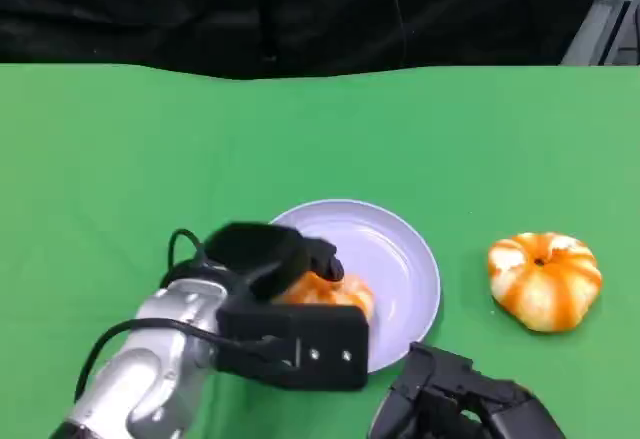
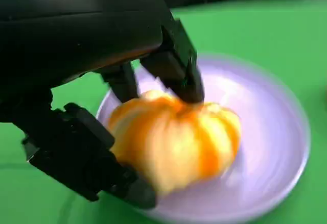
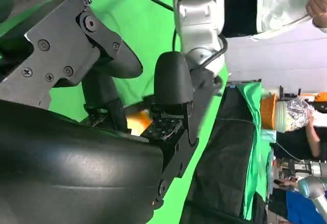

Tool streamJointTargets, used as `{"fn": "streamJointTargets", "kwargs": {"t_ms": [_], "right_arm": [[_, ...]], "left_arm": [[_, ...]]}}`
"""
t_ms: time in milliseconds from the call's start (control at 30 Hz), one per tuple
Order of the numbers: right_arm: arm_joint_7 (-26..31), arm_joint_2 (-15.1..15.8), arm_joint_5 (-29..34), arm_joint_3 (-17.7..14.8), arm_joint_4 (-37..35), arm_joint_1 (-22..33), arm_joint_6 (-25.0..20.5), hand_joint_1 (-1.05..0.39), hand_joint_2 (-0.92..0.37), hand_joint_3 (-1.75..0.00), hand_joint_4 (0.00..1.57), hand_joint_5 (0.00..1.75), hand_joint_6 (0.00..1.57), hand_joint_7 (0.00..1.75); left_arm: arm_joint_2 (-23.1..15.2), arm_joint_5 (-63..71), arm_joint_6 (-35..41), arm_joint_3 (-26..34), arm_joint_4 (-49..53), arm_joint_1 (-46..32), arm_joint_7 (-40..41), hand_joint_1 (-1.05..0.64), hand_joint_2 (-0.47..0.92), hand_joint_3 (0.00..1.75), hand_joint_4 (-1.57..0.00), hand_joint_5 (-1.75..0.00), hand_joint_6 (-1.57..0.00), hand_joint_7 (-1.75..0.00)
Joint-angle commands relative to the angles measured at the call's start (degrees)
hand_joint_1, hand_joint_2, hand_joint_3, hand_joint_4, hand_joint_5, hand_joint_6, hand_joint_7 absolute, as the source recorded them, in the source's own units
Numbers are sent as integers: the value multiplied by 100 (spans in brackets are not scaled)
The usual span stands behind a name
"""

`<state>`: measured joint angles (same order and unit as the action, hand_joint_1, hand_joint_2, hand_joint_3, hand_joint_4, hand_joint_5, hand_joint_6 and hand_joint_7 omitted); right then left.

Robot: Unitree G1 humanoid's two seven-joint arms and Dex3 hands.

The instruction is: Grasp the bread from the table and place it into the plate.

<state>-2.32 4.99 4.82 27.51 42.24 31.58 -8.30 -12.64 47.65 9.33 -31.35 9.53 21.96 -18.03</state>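
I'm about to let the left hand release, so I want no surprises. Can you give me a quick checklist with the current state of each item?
1. Bread held by the left hand: ok, fingers close on it from both sides.
2. Bread over the plate: ok, it sits inside the rim on the left part.
3. Bread resting on the plate surface: cannot tell, the wrist picture is blurred.
4. Right hand clear of the plate: ok, it is up in the air by the near rim, holding nothing.
5. Second bread out of the way: ok, on the table to the plate's right.
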Motion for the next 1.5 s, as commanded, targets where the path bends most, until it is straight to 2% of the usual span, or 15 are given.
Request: {"fn": "streamJointTargets", "kwargs": {"t_ms": [33, 333, 800, 933, 1233, 1267, 1300, 1367, 1433, 1500], "right_arm": [[-27, 88, -48, -61, 161, 88, -39, -3, -33, -135, 70, 167, 66, 145], [-47, 121, -54, -79, 269, 107, -187, -4, -32, -135, 70, 167, 66, 144], [-84, 137, -100, -116, 281, 141, -200, -2, -31, -137, 70, 169, 67, 144], [-41, 120, -13, -11, 292, 145, -167, -3, -31, -137, 70, 169, 66, 145], [-25, 122, -17, 2, 291, 142, -165, -3, -31, -137, 70, 170, 66, 146], [-27, 119, -17, 2, 302, 135, -189, -3, -31, -137, 70, 170, 66, 146], [-27, 121, -13, 1, 309, 125, -205, -3, -31, -137, 70, 169, 66, 146], [-29, 120, -11, -8, 303, 110, -209, -3, -31, -137, 70, 169, 66, 147], [-27, 115, -14, -11, 302, 107, -215, -3, -31, -137, 70, 169, 66, 147], [-26, 118, -27, -15, 298, 102, -209, -2, -31, -137, 70, 169, 66, 146]], "left_arm": [[-78, 137, 287, -102, -237, 9, -344, -85, 92, 42, 0, -1, -6, -5], [-181, 110, 425, -103, -427, -56, -533, -90, 92, 46, 0, 0, -4, -4], [-226, 112, 409, 49, -873, -218, -290, -88, 92, 44, 0, 0, 0, 0], [-583, -834, 123, 1115, -2341, -1089, -312, -73, 92, 41, -9, -6, -12, -6], [-643, -1022, 92, 1247, -2544, -1226, -383, -71, 92, 40, -11, -9, -14, -7], [-380, -1770, -149, 1853, -3181, -1921, -125, -66, 92, 39, -18, -14, -20, -10], [-163, -2385, -357, 2339, -3678, -2485, 80, -57, 92, 35, -24, -40, -31, -17], [240, -3402, -747, 3002, -4275, -3342, 369, -44, 92, 30, -26, -87, -49, -29], [365, -3803, -1016, 3182, -4385, -3692, 438, -36, 92, 28, -36, -103, -61, -37], [434, -4119, -1306, 3311, -4456, -4033, 490, -29, 91, 30, -45, -109, -68, -44]]}}
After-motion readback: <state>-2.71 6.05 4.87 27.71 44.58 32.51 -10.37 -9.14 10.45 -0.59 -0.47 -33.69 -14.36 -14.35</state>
